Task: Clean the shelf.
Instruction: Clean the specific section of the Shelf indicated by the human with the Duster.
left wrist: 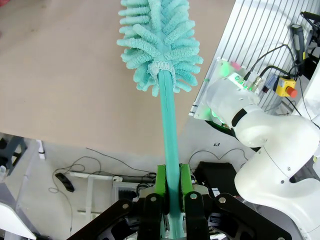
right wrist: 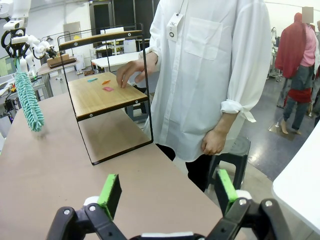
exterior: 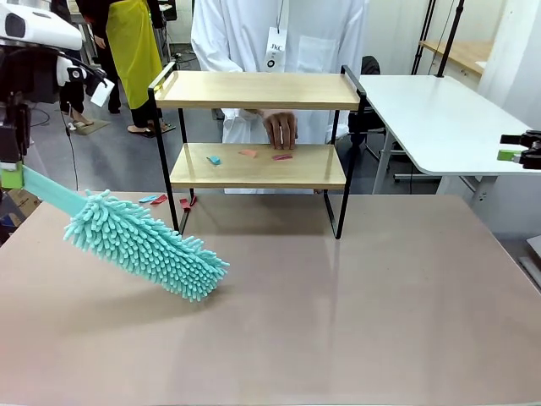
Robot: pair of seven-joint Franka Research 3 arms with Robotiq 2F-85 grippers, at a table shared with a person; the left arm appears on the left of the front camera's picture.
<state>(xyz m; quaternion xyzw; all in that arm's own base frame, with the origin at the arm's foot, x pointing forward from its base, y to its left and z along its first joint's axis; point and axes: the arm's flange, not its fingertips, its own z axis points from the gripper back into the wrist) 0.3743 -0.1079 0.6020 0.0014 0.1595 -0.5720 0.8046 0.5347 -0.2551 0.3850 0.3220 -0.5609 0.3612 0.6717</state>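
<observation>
Surface: brown-grey tabletop (exterior: pixel 380 321), with a white table (exterior: pixel 439 118) beyond its far right corner.
Shelf: the shelf (exterior: pixel 254 89) stands upright at the far middle of the surface, with two light wooden boards in a thin black frame and raised side rails on top.
Top board: the top board (exterior: pixel 262 91) is bare.
Lower board: the lower board (exterior: pixel 254 169) carries a blue scrap (exterior: pixel 214 159), an orange scrap (exterior: pixel 248 153) and a pink scrap (exterior: pixel 281 156), all toward its back edge.
Loose bits: a few blue and red paper bits (exterior: pixel 161 199) lie on the surface just beside the shelf's left leg.
Person: a person in a white coat (exterior: pixel 313 34) stands behind the shelf. One hand (exterior: pixel 281 128) reaches between the boards, fingers down on the lower board near the pink scrap.
Left claw: the left claw (left wrist: pixel 173 182) is clenched on the teal handle (left wrist: pixel 167 125) of a duster (exterior: pixel 144 245), with green pads on both sides of the handle.
Duster: the fluffy teal head slants down to the right, left of the shelf and apart from it. Its tip is low over the surface; whether it touches cannot be told.
Right claw: the right claw (right wrist: pixel 165 192) is released and holds nothing. It sits at the surface's right side, well apart from the shelf.
</observation>
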